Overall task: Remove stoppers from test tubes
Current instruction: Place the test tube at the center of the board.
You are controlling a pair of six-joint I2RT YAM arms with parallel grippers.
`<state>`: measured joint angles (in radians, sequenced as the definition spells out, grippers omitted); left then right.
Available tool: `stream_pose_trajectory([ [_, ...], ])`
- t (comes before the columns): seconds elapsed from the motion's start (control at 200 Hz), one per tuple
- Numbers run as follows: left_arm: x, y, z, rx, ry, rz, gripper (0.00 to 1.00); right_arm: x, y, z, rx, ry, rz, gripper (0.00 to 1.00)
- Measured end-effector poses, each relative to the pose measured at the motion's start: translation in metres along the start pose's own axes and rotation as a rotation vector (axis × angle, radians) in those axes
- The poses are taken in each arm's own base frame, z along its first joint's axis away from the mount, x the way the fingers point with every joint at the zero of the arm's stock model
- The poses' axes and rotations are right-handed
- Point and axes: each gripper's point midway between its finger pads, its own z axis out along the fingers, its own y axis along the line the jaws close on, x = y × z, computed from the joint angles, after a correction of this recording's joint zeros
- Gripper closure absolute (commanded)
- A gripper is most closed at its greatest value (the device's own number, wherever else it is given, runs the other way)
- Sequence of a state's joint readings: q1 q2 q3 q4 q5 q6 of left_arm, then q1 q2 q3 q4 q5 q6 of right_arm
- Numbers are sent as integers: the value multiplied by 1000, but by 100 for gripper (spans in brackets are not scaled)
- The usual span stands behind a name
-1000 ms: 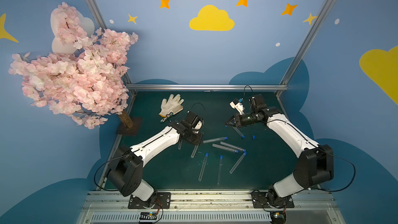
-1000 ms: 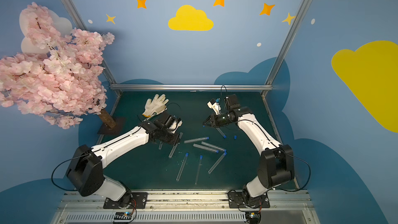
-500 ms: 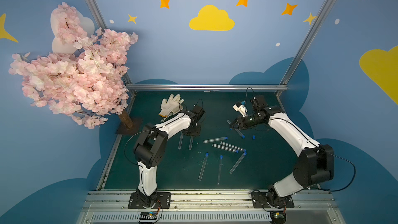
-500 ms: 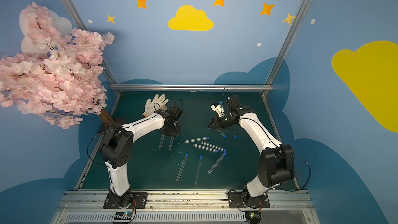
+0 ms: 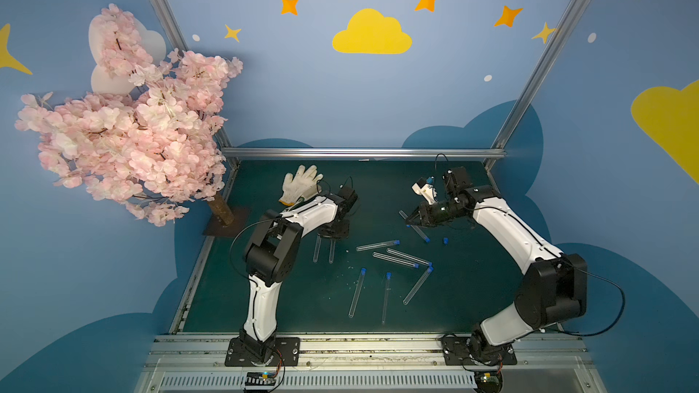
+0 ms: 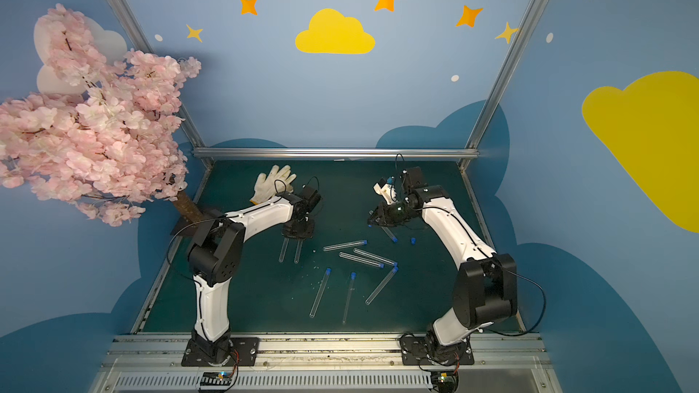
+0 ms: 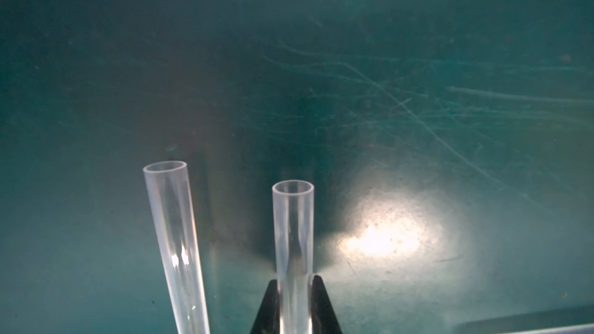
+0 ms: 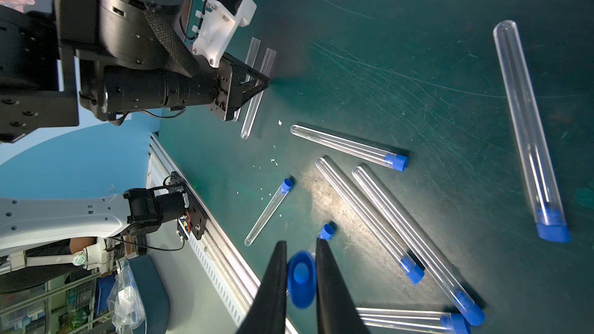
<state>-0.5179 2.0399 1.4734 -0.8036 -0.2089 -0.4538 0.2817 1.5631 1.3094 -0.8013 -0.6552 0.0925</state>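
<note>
My left gripper (image 7: 295,279) is shut on a clear test tube (image 7: 293,236) with an open mouth and no stopper. A second open test tube (image 7: 173,220) lies beside it on the green mat. In both top views the left gripper (image 5: 333,234) (image 6: 299,232) is low over the mouth ends of these two. My right gripper (image 8: 301,241) is shut on a blue stopper (image 8: 301,279), held above the mat. In a top view it (image 5: 408,223) hovers over a stoppered test tube (image 5: 418,230). Several more stoppered test tubes (image 5: 378,245) lie mid-mat.
A loose blue stopper (image 5: 445,240) lies right of the tubes. A white glove (image 5: 300,183) lies at the back, behind the left arm. A pink blossom tree (image 5: 125,126) overhangs the left edge, with its trunk base (image 5: 226,221) on the mat's left side.
The left arm folded its elbow up and brought its open tube parallel to the other open one. The right gripper, still holding the stopper, drifted slightly right and nearer.
</note>
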Motion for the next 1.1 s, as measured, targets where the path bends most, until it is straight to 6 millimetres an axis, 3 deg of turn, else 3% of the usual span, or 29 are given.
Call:
stream_pose_trajectory([
  [0.496,4,4,7,-13,23,-9,65,0,-10,-1,20,2,26,100],
  [0.746,3,-2,3,31,37,-2,41,4,-27,-4,81,16,66,100],
  [0.891,3,-6,-14,66,24,10,34,7,-51,-11,157,22,120,100],
  [1.101,-4,-10,-57,132,-57,22,23,13,-98,-34,274,-5,243,100],
])
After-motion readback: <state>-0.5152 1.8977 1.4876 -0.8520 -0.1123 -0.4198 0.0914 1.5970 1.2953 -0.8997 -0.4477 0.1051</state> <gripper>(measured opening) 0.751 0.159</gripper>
